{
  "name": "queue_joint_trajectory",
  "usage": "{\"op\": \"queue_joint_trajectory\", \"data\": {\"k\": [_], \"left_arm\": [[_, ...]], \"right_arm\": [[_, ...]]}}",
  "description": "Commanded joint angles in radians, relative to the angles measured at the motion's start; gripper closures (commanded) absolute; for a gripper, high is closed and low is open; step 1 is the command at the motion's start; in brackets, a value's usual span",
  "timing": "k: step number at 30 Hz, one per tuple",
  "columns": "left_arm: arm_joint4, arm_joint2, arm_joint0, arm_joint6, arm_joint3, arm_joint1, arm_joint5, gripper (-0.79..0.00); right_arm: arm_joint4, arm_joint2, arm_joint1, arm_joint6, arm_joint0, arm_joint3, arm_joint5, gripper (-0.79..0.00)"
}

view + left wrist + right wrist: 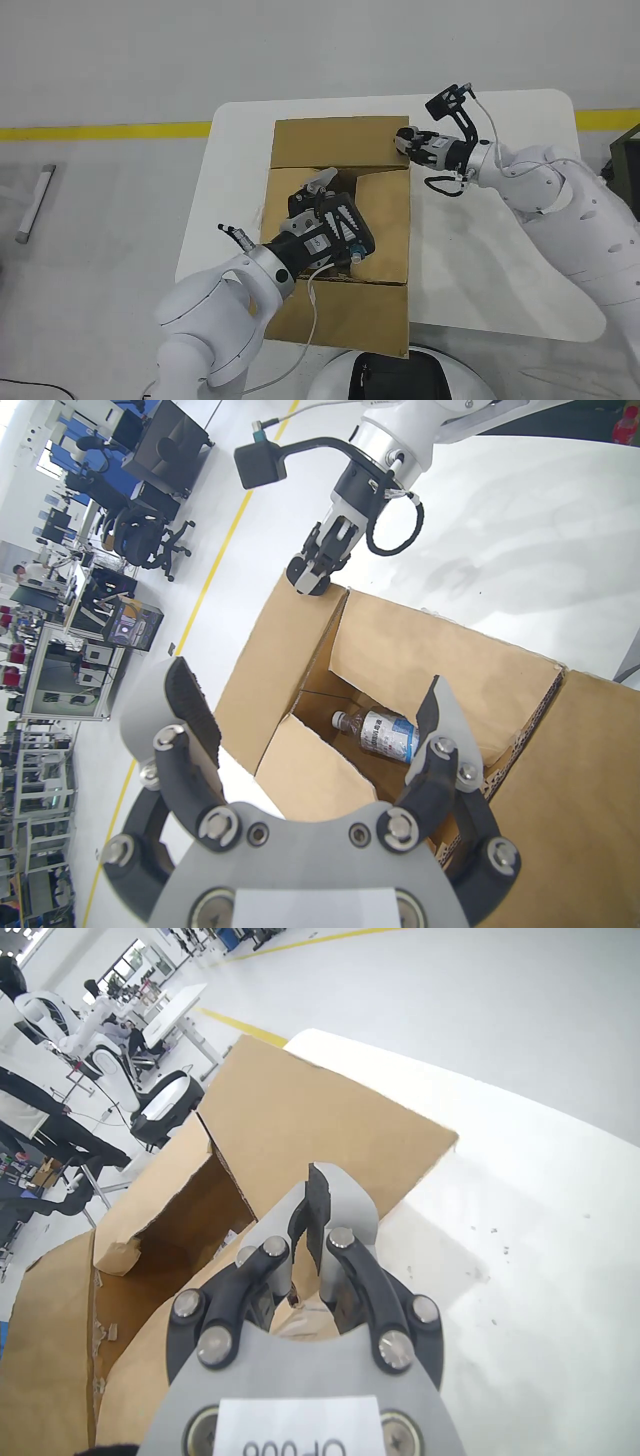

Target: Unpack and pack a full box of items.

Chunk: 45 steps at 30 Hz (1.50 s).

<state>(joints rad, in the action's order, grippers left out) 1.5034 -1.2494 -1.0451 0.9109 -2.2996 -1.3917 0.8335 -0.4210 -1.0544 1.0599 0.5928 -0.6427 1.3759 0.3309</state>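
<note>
Box (385, 215): brown card, on the bench (480, 250), top open. Far flap (340, 140) and near flap (350, 315) lie folded out flat.
Bottle (380, 735): see-thru, lies on its side on the box floor. Rest of the inside is hidden by side flaps.
L pincer (306, 677): wide open, holds nothing, hangs over the box hole, above the bottle.
R pincer (311, 1193): closed, holds nothing, tips on top of the far flap by its corner and looks to press it down, prob. to keep it back.
Done: box is open, I think that's all. No things lie out on the bench.
Left to do: take stuff out, then put it all back in, so most of the job.
Edges: side flaps lean in over the hole and make it small. Near flap reaches the bench's near edge.
Room: lots of bare bench on the R side of the box, good for putting things down. L side has only a thin strip.
</note>
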Motion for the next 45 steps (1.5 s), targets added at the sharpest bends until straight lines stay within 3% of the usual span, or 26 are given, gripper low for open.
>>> {"op": "queue_joint_trajectory", "data": {"k": [1,10,22,29,33,37,45], "left_arm": [[0.000,0.000,0.000,0.000,0.000,0.000,0.000,-0.785],[0.000,0.000,0.000,0.000,0.000,0.000,0.000,-0.785],[0.000,0.000,0.000,0.000,0.000,0.000,0.000,-0.785],[0.043,-0.016,-0.141,-0.062,0.109,0.007,-0.164,-0.785],[0.079,0.006,-0.170,-0.058,0.168,0.007,-0.261,-0.785],[0.171,0.044,-0.142,-0.031,0.204,0.005,-0.322,-0.785],[0.420,0.109,-0.122,0.013,0.270,0.008,-0.384,-0.785]], "right_arm": [[0.000,-0.006,0.000,0.000,-0.004,0.005,0.000,0.000],[-0.024,-0.147,-0.029,-0.079,-0.116,0.176,0.029,0.000],[-0.214,-0.440,-0.079,-0.235,-0.583,0.513,0.056,0.000],[-0.273,-0.519,-0.081,-0.353,-0.778,0.582,0.054,0.000],[-0.282,-0.537,-0.080,-0.359,-0.813,0.587,0.056,0.000],[-0.296,-0.537,-0.079,-0.359,-0.815,0.598,0.051,0.000],[-0.312,-0.521,-0.074,-0.359,-0.803,0.613,0.052,0.000]]}}
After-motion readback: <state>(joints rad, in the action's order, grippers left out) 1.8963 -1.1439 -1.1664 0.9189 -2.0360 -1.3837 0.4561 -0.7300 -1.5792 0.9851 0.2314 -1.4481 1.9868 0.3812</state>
